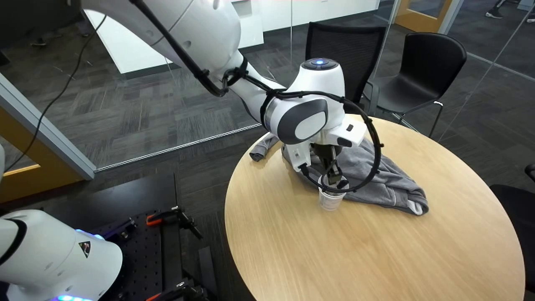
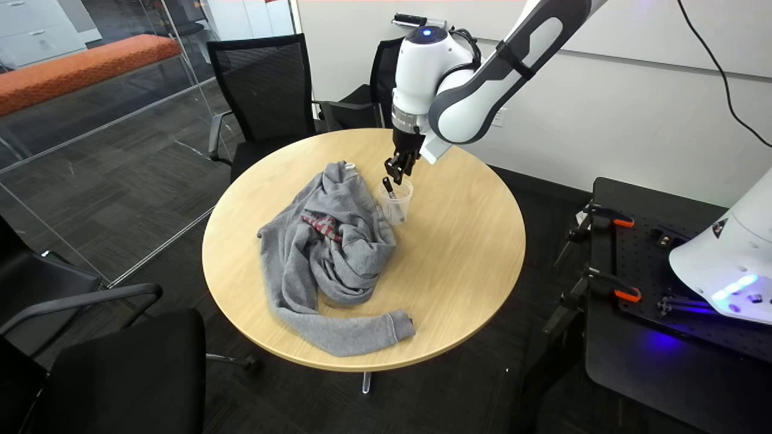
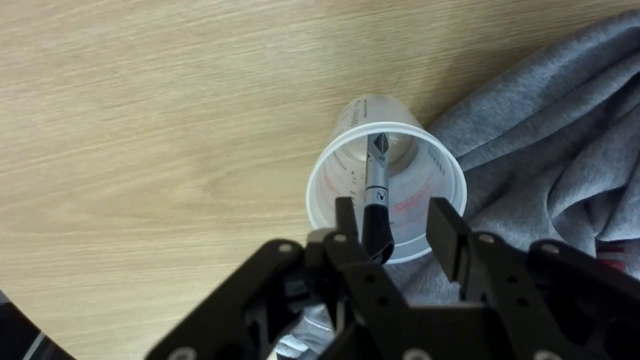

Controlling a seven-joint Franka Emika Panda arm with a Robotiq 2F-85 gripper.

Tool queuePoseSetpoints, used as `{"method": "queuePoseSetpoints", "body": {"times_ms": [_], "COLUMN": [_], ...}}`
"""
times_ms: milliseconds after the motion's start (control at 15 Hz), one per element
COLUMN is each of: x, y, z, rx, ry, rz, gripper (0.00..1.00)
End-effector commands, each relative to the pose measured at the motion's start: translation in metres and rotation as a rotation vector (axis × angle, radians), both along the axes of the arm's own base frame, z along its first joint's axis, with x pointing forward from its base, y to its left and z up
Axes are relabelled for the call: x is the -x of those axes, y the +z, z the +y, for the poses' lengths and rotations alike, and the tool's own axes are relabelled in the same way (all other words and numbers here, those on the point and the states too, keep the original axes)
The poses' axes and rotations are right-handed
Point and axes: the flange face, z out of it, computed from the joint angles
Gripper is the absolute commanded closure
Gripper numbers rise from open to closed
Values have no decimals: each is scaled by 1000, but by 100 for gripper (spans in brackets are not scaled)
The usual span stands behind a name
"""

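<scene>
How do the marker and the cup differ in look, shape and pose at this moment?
The marker is opaque gray and black; the cup is translucent.
The marker is slim and long; the cup is wide and open-topped.
The marker leans inside the cup, while the cup stands upright on the table.
Shared: both carry printed markings.

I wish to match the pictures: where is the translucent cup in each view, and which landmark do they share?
In an exterior view: the translucent cup, right of centre, below the middle.
In an exterior view: the cup, close to the centre.
In the wrist view: the cup, slightly right of centre.
Shared landmark: the grey garment, beside the cup in all three.
</scene>
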Motion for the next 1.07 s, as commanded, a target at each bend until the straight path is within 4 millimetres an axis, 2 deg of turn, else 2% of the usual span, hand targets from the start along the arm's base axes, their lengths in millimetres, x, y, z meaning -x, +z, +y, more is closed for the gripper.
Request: {"method": "queuePoseSetpoints", "body": {"times_ms": [0,267,467,1000], "x": [-12,-19,-26,-38], "y": [-9,-20,-27,-43], "z": [-5,-9,-11,-17], "rx": [3,5,-2,-21], "ry": [16,22,42,78], "rz": [11,9,11,-27], "gripper": [50,46,51,52]}}
